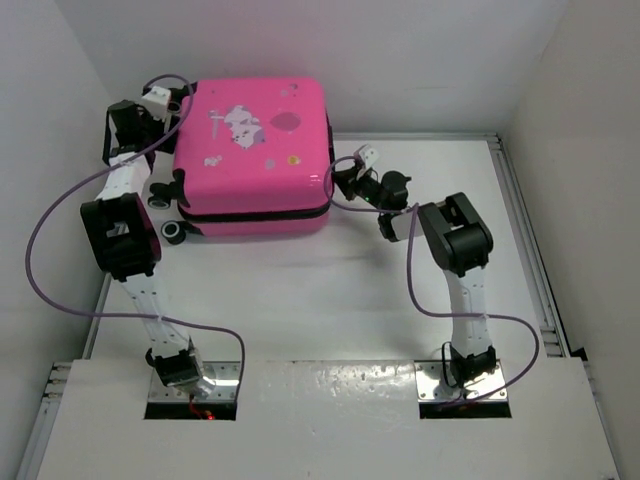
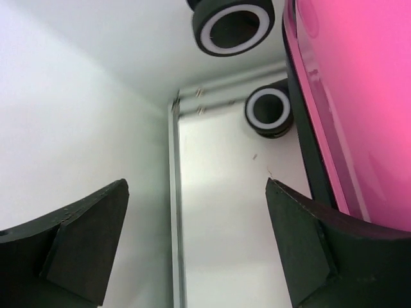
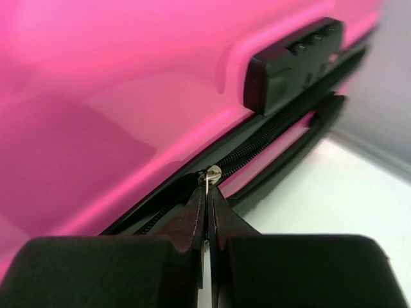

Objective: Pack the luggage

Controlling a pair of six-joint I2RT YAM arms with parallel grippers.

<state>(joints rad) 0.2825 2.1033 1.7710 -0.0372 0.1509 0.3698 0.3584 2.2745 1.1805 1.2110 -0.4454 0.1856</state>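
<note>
Nearest, the two arms rise from their mounts at the edge of the white surface (image 1: 330,290), each trailing a purple cable (image 1: 30,250). The stretch of surface between the mounts and the luggage (image 1: 250,150) is bare.

The right arm bends inward, and the right hand (image 3: 209,192) meets the luggage's right side. Its fingers are pinched tight together on the small silver zip pull (image 3: 212,172), with no gap between them. The pull sits on the black zip (image 3: 257,144) that runs along the seam between the two pink shells. Just beyond it along that side are a black handle (image 3: 289,154) and, higher on the shell, a black lock (image 3: 292,61).

The luggage lies flat on the far half of the surface, close to the back wall. Its printed pink lid faces up and is down on the lower shell, so nothing inside shows. How much of the zip is done up cannot be told.

Two black wheels (image 1: 175,232) with pale rings stick out at its near-left corner.

Farthest, the left arm reaches up the left side, and the left hand (image 2: 196,199) hangs by the far-left corner. Its fingers are spread wide and hold nothing. In the wrist view the right finger (image 2: 321,256) lies just beside the pink shell; whether they touch cannot be told. The wheels show ahead of it.
</note>
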